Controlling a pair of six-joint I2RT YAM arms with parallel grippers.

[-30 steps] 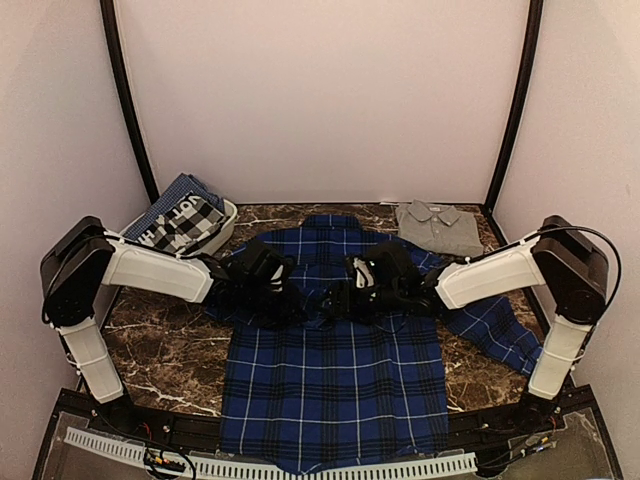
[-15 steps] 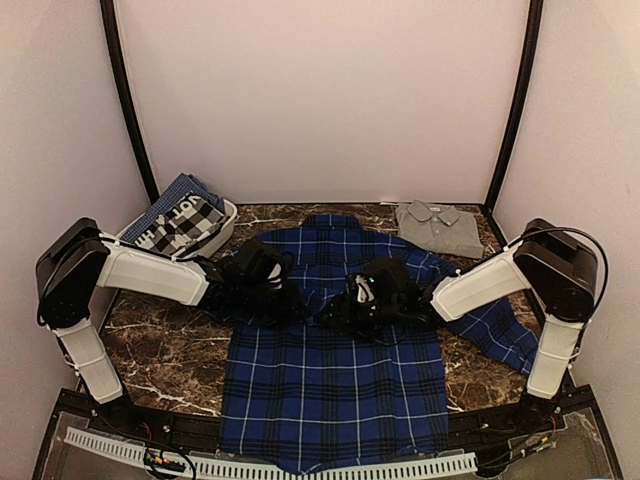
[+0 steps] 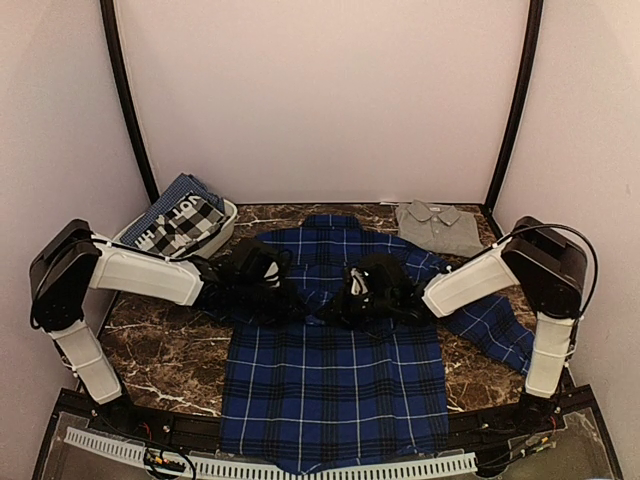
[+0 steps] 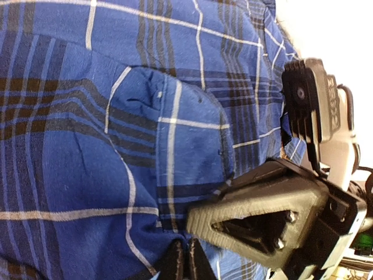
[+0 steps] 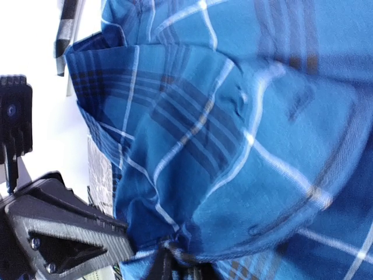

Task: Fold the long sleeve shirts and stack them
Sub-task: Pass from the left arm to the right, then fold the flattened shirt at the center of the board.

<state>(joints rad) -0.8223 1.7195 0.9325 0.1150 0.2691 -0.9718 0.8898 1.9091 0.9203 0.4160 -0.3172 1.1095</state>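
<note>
The right gripper [image 3: 347,300] has been closing over the last second beside the left gripper [image 3: 288,303] on the chest of the blue plaid shirt [image 3: 335,380], which lies spread across the middle of the table [image 3: 160,345]. The wrist views show the left one clenched on a pinch of plaid and the right one nearly shut. With one sleeve [image 3: 500,335] splayed out and the grey shirt [image 3: 440,228] folded in the far right corner, the folding seems barely begun.
</note>
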